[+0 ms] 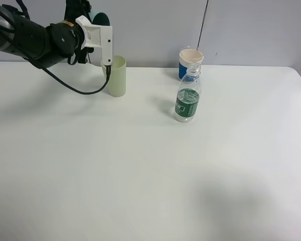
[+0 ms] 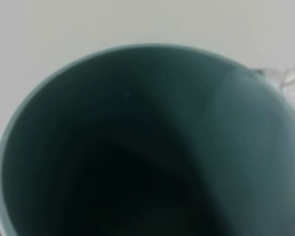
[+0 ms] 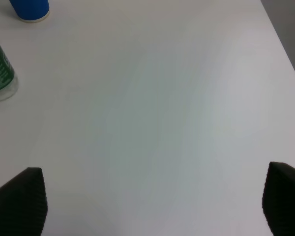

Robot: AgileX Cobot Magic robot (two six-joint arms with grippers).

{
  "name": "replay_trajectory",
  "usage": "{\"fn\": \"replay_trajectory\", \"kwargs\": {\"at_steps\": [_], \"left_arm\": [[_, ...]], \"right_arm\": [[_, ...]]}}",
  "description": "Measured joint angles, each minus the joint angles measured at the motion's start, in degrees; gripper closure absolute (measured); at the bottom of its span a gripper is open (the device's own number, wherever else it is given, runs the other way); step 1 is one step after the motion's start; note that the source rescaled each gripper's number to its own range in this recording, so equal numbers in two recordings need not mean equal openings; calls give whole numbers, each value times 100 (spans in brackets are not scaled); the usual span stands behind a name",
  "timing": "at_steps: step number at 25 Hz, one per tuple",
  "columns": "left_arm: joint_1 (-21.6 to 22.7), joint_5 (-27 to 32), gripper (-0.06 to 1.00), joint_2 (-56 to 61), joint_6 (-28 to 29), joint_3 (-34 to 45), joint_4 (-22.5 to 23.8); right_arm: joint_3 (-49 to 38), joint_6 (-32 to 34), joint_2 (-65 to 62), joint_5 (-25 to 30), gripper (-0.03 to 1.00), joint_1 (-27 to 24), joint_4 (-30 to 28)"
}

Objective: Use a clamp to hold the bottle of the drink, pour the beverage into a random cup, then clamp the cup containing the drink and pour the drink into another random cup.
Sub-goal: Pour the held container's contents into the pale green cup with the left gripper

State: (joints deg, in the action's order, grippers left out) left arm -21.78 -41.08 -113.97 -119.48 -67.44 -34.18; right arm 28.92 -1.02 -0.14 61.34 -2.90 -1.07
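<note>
At the far left of the white tabletop, my left tool is clamped tight on a dark teal cup, holding it raised beside and above a pale green cylindrical cup. My left wrist camera looks straight into the teal cup's mouth; its inside is dark, and I cannot tell whether any liquid lies in it. In the high view only a sliver of that teal cup shows behind the white camera mount on my black left arm, and a black cable loops down from the mount in front of the pale green cup, which stands upright.

To the right, a clear plastic bottle with a green label stands upright, uncapped. Just behind it, at the far edge, stands a blue paper cup with a white rim.

My right tool hangs with its black fingers wide apart over bare tabletop, gripping nothing; the bottle and blue cup sit at the edge of its view.
</note>
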Motion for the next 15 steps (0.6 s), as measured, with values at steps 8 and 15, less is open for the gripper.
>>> {"fn": "replay_trajectory", "kwargs": {"at_steps": [8, 15], "left_arm": [[0, -71, 93, 0, 0, 0, 442], [0, -334, 93, 0, -14, 0, 715]], "right_arm": [[0, 0, 0, 0, 27, 0, 0], [0, 0, 0, 0, 27, 0, 0]]}}
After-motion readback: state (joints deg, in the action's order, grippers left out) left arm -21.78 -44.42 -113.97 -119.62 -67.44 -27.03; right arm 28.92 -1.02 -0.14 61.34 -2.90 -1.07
